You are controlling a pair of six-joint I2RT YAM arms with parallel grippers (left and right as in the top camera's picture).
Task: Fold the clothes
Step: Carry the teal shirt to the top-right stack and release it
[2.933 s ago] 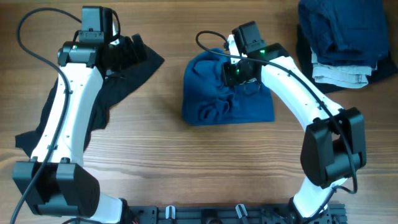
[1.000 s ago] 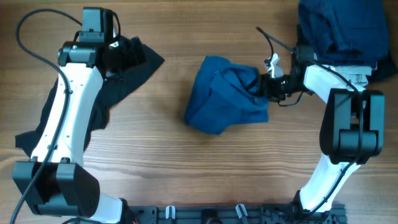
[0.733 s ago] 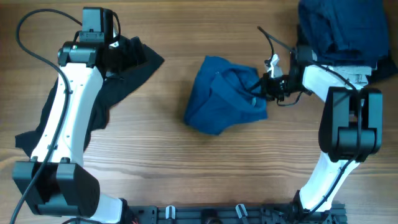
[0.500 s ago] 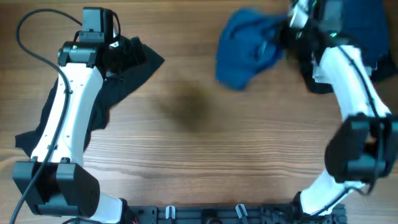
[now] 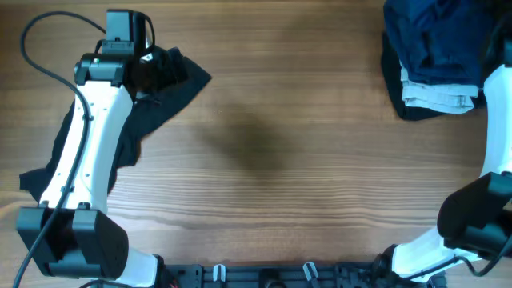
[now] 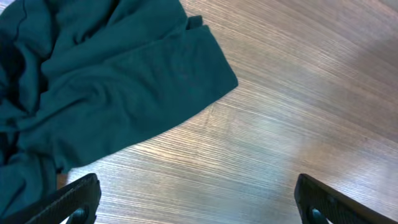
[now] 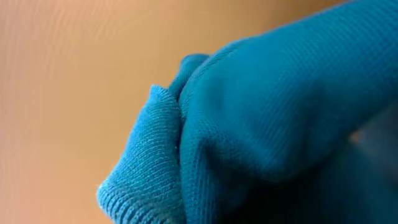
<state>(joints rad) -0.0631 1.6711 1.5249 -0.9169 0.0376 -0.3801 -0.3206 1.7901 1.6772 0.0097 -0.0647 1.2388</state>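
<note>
The black garment (image 5: pixel 170 98) lies crumpled at the table's upper left, partly under my left arm; in the left wrist view it fills the upper left (image 6: pixel 106 81). My left gripper (image 6: pixel 199 208) is open and empty, its fingertips spread wide over bare wood beside the garment's edge. The royal-blue garment (image 7: pixel 261 124) fills the right wrist view, close to the camera, with blurred wood far behind it. It hides my right gripper's fingers. The right gripper is outside the overhead view; only the right arm (image 5: pixel 498 120) shows at the right edge.
A stack of folded clothes sits at the upper right: a navy garment (image 5: pixel 436 36) on top, pale grey ones (image 5: pixel 436 94) below, and a black one (image 5: pixel 412 110) at the bottom. Dark cables loop off the left arm.
My right gripper lifted the royal-blue garment off the middle of the table, carried it up and to the right, and left the overhead view. The left arm has not moved.
</note>
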